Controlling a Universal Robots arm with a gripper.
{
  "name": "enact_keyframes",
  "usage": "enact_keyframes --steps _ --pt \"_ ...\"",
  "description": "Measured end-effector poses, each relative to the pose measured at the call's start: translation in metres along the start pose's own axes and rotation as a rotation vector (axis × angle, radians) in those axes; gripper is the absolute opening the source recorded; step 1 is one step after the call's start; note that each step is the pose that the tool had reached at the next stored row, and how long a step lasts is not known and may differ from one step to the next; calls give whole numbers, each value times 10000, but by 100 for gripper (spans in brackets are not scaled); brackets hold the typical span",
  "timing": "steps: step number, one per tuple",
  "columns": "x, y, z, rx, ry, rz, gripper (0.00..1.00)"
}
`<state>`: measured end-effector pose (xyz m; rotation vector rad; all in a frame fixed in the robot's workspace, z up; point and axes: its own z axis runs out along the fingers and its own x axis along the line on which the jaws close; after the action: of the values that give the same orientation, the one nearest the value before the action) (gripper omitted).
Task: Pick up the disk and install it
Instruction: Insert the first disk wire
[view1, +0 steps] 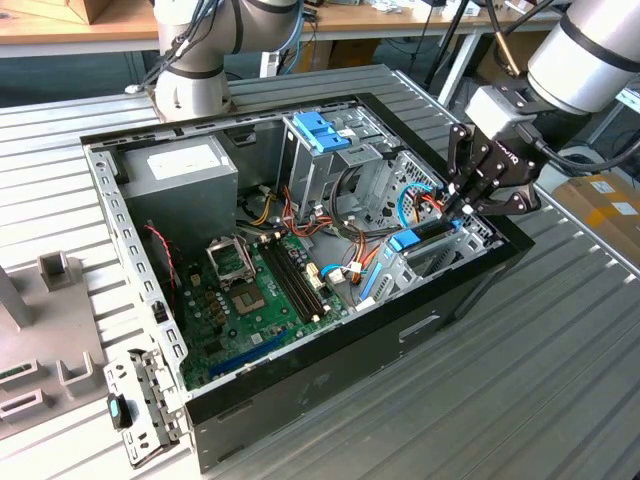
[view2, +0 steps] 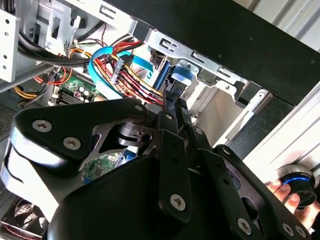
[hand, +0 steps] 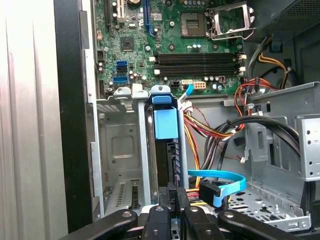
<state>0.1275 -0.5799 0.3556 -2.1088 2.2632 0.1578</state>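
Note:
The disk (view1: 420, 238), dark grey with a bright blue carrier, stands on edge in a metal drive bay (view1: 470, 232) at the open computer case's corner, on the exterior view's right. In the first wrist view the disk (hand: 165, 125) sits in a slot with its blue tab toward the motherboard. My gripper (view1: 452, 205) hangs over the bay and its black fingers (hand: 159, 212) are closed narrowly on the disk's near edge. In the second wrist view the gripper (view2: 170, 102) points at the blue carrier (view2: 181, 80).
The bay slot (hand: 117, 150) beside the disk holds nothing. A blue flat cable (hand: 220, 177) and bundled coloured wires (hand: 210, 135) lie close by. An upright cage with a lighter blue tab (view1: 320, 130), the power supply (view1: 180, 175) and the motherboard (view1: 250, 290) fill the case. A hand (view2: 285, 192) rests outside the case.

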Motion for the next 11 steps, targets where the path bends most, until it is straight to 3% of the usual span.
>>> enact_keyframes --steps 11 --pt "-41 13 56 -13 6 -129 17"
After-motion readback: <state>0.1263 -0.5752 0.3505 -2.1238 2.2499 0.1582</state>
